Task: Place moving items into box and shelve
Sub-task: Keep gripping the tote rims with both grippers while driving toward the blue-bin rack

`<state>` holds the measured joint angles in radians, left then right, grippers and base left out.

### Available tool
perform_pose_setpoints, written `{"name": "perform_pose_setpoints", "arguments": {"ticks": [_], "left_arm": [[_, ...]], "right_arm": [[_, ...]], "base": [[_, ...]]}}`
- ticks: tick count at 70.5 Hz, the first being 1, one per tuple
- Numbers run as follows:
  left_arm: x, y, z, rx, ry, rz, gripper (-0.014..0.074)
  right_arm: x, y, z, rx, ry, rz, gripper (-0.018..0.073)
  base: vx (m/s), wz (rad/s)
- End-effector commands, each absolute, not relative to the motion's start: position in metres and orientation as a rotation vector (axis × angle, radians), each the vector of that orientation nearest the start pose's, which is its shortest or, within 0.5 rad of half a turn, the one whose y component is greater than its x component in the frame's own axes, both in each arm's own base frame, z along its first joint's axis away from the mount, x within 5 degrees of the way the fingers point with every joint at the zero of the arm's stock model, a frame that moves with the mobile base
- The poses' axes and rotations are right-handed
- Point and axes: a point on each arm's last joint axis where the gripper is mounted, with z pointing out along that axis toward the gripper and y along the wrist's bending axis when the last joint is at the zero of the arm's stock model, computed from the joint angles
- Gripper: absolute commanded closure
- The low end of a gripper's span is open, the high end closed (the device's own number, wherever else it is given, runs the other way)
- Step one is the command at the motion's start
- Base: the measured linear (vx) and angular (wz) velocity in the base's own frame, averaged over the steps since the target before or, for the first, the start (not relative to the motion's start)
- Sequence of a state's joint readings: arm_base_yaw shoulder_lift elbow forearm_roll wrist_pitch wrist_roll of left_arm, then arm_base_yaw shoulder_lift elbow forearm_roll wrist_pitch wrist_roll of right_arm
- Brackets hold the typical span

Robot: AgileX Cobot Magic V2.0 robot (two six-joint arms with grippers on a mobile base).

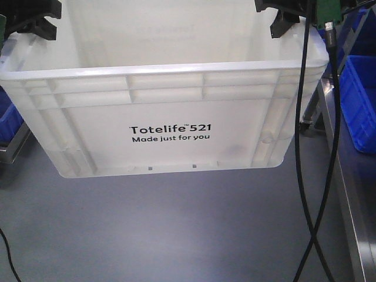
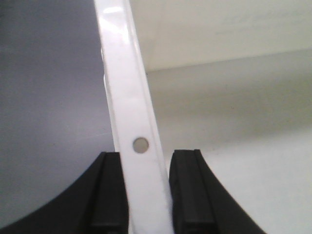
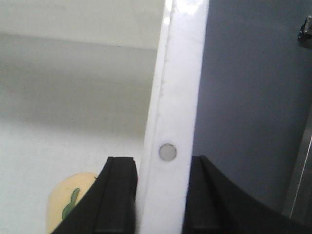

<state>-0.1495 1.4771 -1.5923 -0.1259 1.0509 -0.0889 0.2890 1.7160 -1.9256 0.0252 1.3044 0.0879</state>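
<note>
The large white box [image 1: 170,111] with black "Totelife 521" print hangs above the grey floor, held by its two side rims. At its upper left my left gripper [image 1: 32,20] is shut on the rim [image 2: 126,87], which runs up between the black fingers [image 2: 146,195]. On the opposite side my right gripper [image 1: 288,17] is shut on the other rim [image 3: 178,87], its fingers [image 3: 163,195] on either side of it. Inside the box, one yellow moving item [image 3: 66,204] with a green stripe lies on the bottom, half hidden by a finger. The mauve-pink one is out of view.
Blue plastic bins [image 1: 358,100] stand on a metal rack [image 1: 352,205] at the right, and another blue bin [image 1: 9,120] shows at the left. Black cables [image 1: 305,147] hang down in front of the box's right end.
</note>
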Motion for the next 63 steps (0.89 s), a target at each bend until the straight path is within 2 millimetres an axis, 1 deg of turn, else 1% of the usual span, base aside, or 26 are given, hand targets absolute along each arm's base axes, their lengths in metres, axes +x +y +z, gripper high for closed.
{"name": "perform_pose_setpoints", "arguments": {"ticks": [1, 33, 63], "left_arm": [[0.2986, -0.0568, 0.4488, 0.073, 2.214, -0.288, 0.0613], [0.2986, -0.0568, 0.4488, 0.073, 2.214, -0.288, 0.0613], [0.2986, -0.0568, 0.4488, 0.073, 2.214, -0.288, 0.0613]], "right_arm": [[0.3295, 0.0976, 0.4542, -0.255, 2.389, 0.186, 0.0571], [0.3295, 0.0976, 0.4542, -0.255, 2.389, 0.186, 0.0571], [0.3297, 0.0977, 0.4544, -0.254, 2.386, 0.188, 0.0571]], "base": [[0.37, 0.07], [0.39, 0.01], [0.42, -0.27]]}}
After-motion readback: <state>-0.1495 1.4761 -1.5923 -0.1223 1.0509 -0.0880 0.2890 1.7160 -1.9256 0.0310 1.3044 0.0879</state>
